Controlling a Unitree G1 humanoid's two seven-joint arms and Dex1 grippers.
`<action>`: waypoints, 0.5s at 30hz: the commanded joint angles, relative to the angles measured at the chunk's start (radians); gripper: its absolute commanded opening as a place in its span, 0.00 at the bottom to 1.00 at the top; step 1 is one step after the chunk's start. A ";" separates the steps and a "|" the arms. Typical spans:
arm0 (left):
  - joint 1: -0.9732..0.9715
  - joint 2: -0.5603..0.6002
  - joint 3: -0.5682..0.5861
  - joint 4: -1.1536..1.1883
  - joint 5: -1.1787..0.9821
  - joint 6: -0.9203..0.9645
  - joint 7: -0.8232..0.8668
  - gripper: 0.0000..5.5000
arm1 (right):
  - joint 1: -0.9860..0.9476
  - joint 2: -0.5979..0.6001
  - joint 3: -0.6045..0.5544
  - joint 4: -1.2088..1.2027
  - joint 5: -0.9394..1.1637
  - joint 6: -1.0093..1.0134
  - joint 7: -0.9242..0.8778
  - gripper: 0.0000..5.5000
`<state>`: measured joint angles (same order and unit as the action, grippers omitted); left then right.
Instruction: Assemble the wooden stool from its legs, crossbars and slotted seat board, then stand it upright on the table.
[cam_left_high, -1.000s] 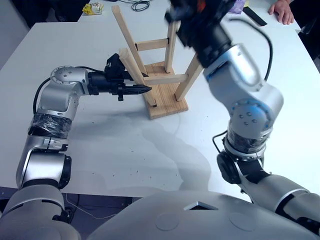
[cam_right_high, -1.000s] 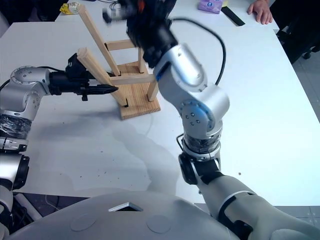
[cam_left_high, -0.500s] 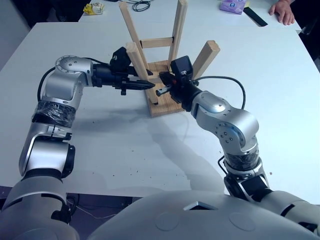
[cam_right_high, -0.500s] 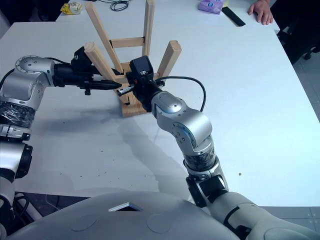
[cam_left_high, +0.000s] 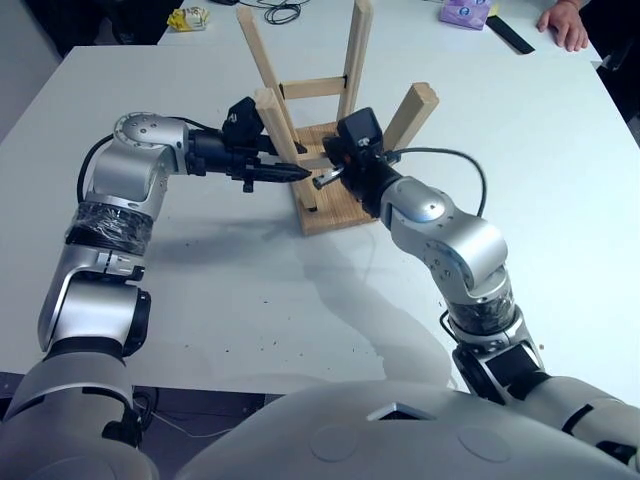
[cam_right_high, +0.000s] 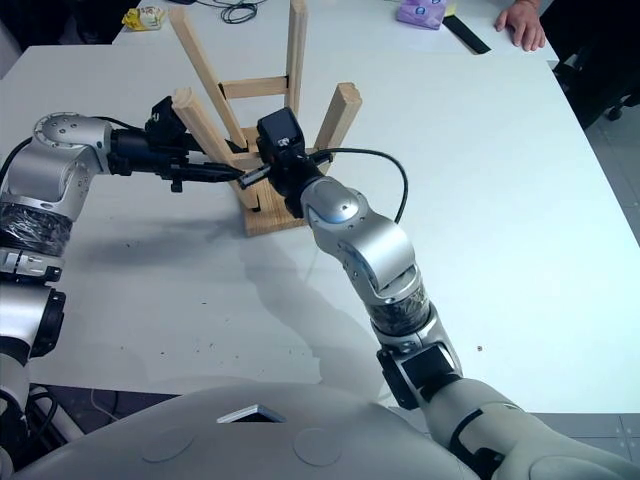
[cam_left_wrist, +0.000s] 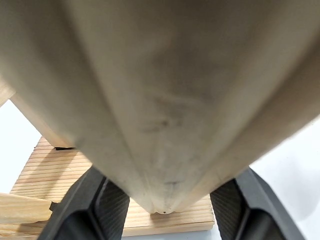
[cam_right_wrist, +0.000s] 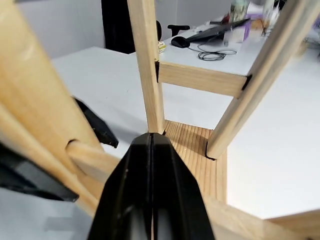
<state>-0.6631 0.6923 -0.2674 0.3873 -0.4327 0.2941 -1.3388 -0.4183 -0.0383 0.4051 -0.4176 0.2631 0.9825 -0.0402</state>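
While the stool (cam_left_high: 354, 60) stands upside down toward the far side of the white table (cam_left_high: 200, 280), both arms reach in to it from either side. Its slatted seat board (cam_left_high: 340, 212) lies flat on the table and the four legs point up, splayed outward. One crossbar (cam_left_high: 312, 88) joins the two far legs, and a second crossbar (cam_left_high: 322, 158) runs between the near ones, partly hidden by the arms.

The left gripper (cam_left_high: 285, 172) comes in level from the left at the near left leg (cam_left_high: 272, 120). In the left wrist view this leg sits between the two dark fingers (cam_left_wrist: 95, 205), so they appear to be grasping it, though the contact itself is hard to make out.

The right gripper (cam_left_high: 322, 181) points into the middle of the stool, just beside the left one, its tip well above the seat board. Its fingers (cam_right_wrist: 152, 190) are clenched together with nothing between them.

Along the far edge of the table lie a purple pack (cam_left_high: 465, 12), a yellow wrapper (cam_left_high: 187, 15) and a coiled cable (cam_left_high: 283, 10), all well apart from the stool.
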 joint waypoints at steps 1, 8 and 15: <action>0.149 0.003 -0.119 0.049 0.111 0.101 -0.038 0.38 | 0.027 0.018 0.016 0.015 -0.004 0.045 0.025 0.00; 0.188 0.004 -0.112 0.057 0.110 0.094 -0.013 0.38 | -0.148 0.175 -0.206 -0.045 0.054 -0.068 0.000 0.00; 0.215 -0.006 -0.114 0.049 0.106 0.089 0.009 0.38 | -0.031 -0.012 -0.008 0.034 -0.017 0.014 0.109 0.00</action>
<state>-0.6228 0.6956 -0.2500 0.3654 -0.4533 0.2704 -1.3145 -0.5347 0.0371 0.2968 -0.4229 0.2788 0.9518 0.0234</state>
